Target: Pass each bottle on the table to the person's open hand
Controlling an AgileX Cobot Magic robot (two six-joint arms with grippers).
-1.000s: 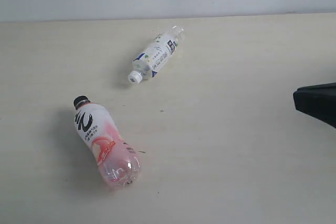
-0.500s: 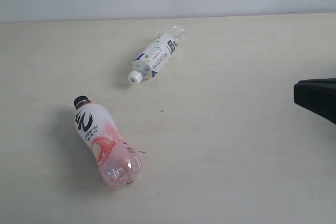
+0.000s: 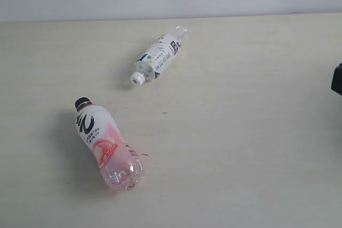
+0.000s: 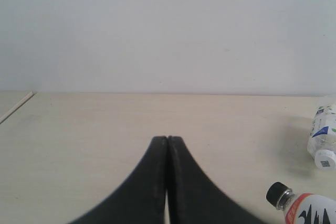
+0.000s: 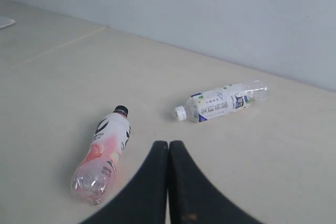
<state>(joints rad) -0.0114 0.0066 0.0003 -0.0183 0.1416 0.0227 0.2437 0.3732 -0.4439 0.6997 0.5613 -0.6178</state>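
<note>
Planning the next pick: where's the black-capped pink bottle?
The pink bottle lies on its side lower left in the exterior view, apart from the white-capped bottle above-right.

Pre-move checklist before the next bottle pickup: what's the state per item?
1. Pink bottle lying free on the table: ok.
2. White-label bottle lying apart from it, unobstructed: ok.
3. Left gripper open for a grasp: not ok, shut and empty.
4. Right gripper open for a grasp: not ok, shut and empty.
5. Person's open hand in view: not ok, none seen in any view.
</note>
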